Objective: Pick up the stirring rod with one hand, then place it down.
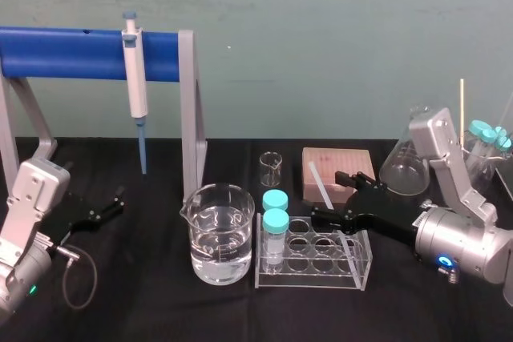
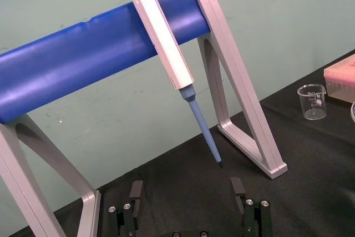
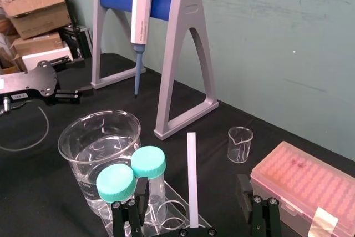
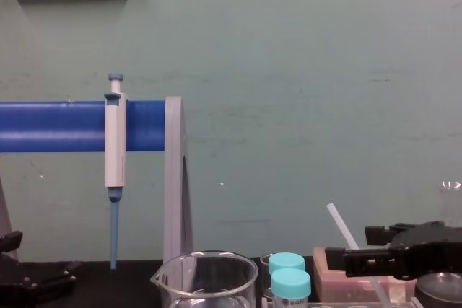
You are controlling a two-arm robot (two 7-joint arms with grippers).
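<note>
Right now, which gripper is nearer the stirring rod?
Right. The right gripper straddles the stirring rod, open; the left gripper sits far off near the pipette stand.

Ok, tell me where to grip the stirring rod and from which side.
Grip the stirring rod on its bare shaft just above the tube rack, coming from the robot's right. It leans tilted in the rack, shaft standing free, and the open right gripper straddles it there. The left gripper sits parked.
</note>
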